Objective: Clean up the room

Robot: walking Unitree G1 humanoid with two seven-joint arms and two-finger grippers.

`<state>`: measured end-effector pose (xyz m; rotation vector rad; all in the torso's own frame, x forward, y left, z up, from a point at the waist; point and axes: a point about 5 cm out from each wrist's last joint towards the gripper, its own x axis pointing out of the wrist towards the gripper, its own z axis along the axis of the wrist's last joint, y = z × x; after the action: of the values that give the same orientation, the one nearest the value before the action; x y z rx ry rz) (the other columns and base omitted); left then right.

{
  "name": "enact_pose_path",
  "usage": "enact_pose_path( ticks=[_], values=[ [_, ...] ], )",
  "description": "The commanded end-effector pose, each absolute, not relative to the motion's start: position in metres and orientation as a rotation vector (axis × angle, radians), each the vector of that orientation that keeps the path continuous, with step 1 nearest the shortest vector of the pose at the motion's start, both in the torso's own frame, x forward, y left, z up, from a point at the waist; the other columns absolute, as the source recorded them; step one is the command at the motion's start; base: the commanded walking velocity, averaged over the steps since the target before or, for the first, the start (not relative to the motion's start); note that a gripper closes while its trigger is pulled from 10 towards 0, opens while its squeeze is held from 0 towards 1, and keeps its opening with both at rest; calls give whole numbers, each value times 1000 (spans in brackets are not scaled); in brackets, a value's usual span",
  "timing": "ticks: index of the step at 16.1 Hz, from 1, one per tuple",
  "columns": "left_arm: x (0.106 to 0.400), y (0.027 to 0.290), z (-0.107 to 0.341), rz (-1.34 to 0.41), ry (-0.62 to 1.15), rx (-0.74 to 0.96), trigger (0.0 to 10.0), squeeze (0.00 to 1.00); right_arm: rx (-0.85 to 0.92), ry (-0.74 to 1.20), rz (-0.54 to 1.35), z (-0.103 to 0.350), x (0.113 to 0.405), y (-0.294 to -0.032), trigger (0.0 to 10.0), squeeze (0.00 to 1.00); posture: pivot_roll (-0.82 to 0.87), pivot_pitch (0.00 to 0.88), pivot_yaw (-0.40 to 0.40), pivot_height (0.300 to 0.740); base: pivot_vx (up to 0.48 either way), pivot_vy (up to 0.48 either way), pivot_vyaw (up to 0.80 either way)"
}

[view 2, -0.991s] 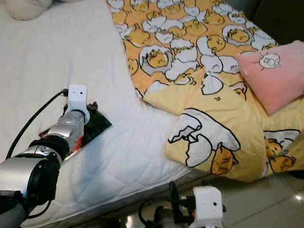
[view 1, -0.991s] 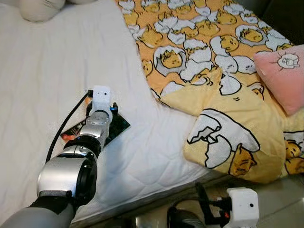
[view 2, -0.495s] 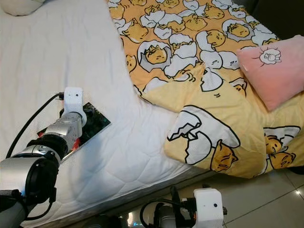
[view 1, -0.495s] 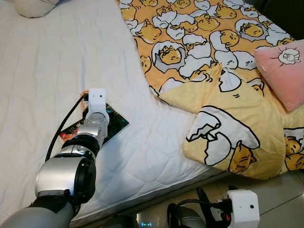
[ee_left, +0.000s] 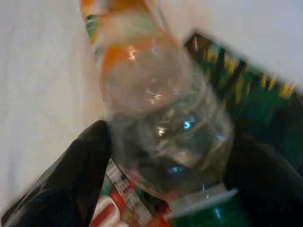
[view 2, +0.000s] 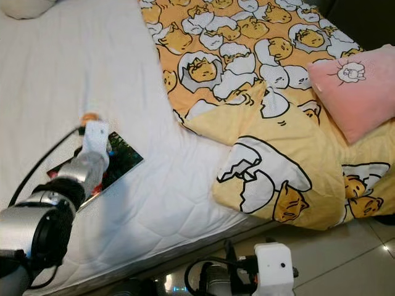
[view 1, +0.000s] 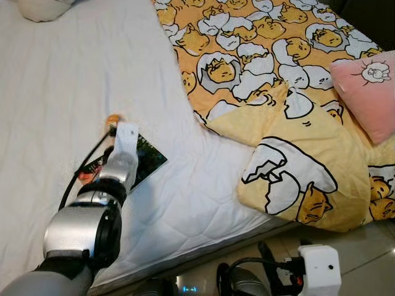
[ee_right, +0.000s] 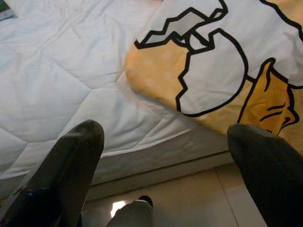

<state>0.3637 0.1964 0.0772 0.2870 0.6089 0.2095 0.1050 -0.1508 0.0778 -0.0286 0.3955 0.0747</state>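
Observation:
A clear plastic bottle with an orange label lies on the white mattress, partly over a flat dark green and red packet. My left gripper reaches across the bed and is open around the bottle, whose body fills the gap between the black fingers. The bottle's orange end pokes out beyond the white wrist camera. My right gripper hangs open, low beside the bed's front edge above the floor, with nothing between its fingers.
A yellow blanket printed with egg characters covers the bed's right half, one corner folded back near the edge. On it at the far right rests a pink cushion. A pale pillow sits at the top left. Shiny floor tiles run along the bed's front.
The left wrist has tilted and its white camera box now looks narrower. The bottle's orange end shows more clearly beyond it. The right arm stays low by the bed.

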Motion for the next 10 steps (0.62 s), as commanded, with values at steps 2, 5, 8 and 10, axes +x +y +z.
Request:
enact_pose_path(
  ticks=[2, 5, 8, 10],
  values=[
    [350, 201, 58, 186, 702, 316, 10000, 0, -29, 402, 76, 78, 106, -152, 10000, 0, -305, 173, -4, 740, 0, 0, 0],
    [347, 203, 54, 196, 708, 251, 0, 0, -31, 402, 75, 77, 108, -153, 10000, 0, -304, 171, -5, 740, 0, 0, 0],
    [353, 204, 62, 180, 668, 281, 0, 0, -32, 396, 76, 76, 112, -153, 10000, 0, -295, 152, 1, 740, 0, 0, 0],
    [357, 208, 70, 190, 621, 291, 0, 0, -31, 389, 81, 72, 118, -151, 10000, 0, -271, 124, 14, 740, 0, 0, 0]
  ],
)
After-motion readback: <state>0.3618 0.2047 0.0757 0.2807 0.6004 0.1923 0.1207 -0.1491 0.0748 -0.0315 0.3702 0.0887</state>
